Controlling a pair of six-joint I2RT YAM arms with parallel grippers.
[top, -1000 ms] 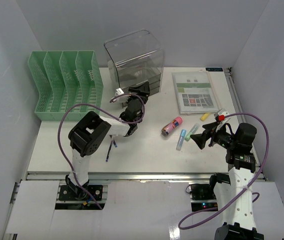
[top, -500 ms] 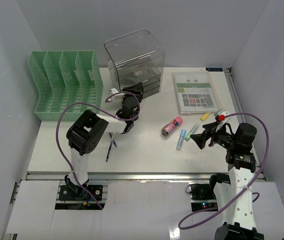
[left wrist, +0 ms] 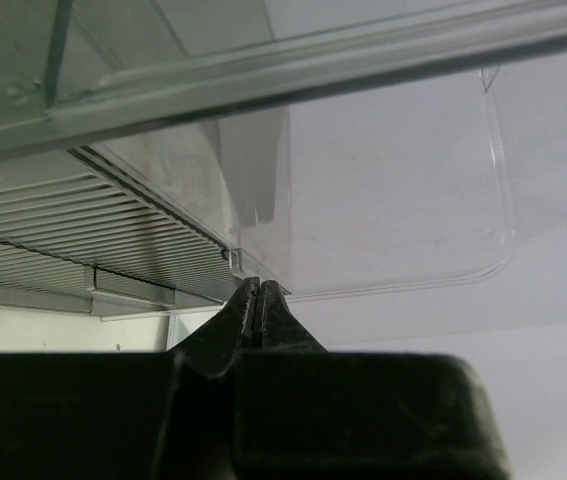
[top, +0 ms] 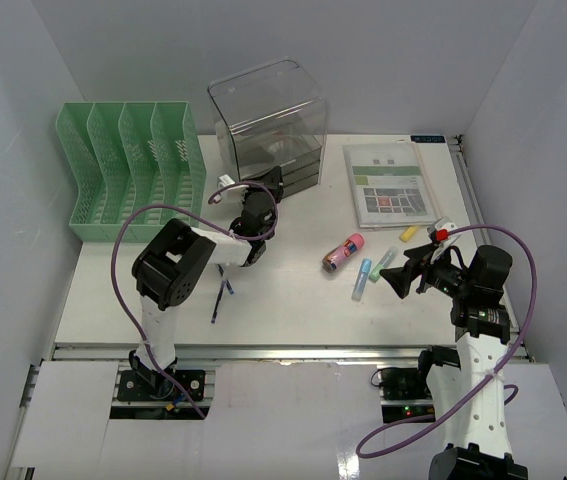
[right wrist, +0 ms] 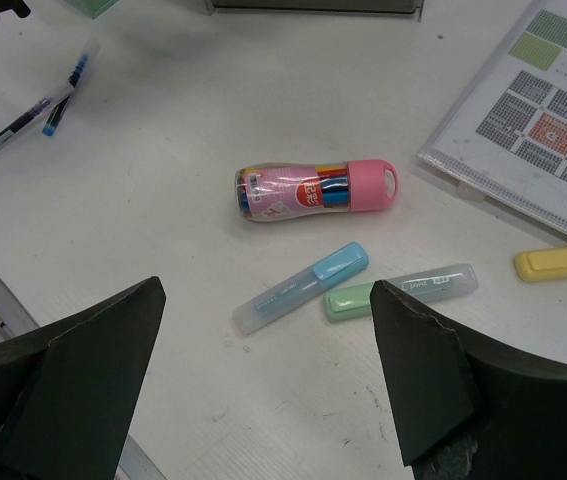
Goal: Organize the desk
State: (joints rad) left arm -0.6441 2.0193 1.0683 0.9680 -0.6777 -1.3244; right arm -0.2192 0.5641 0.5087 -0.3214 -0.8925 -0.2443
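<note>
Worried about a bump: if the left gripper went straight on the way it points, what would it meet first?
Most likely the clear drawer box, at its lower front edge beside the ribbed drawer. The left gripper, jaws shut, seems nearly touching it, though depth is hard to judge.

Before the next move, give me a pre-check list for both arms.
1. Left claw shut, nothing in it: ok.
2. Left claw touching the clear drawer box: cannot tell.
3. Right claw open: ok.
4. Right claw aimed at the blue highlighter: ok.
5. Blue highlighter apart from the green highlighter: cannot tell, ends nearly meet.
6. Pink pen tube lying free on the desk: ok.
</note>
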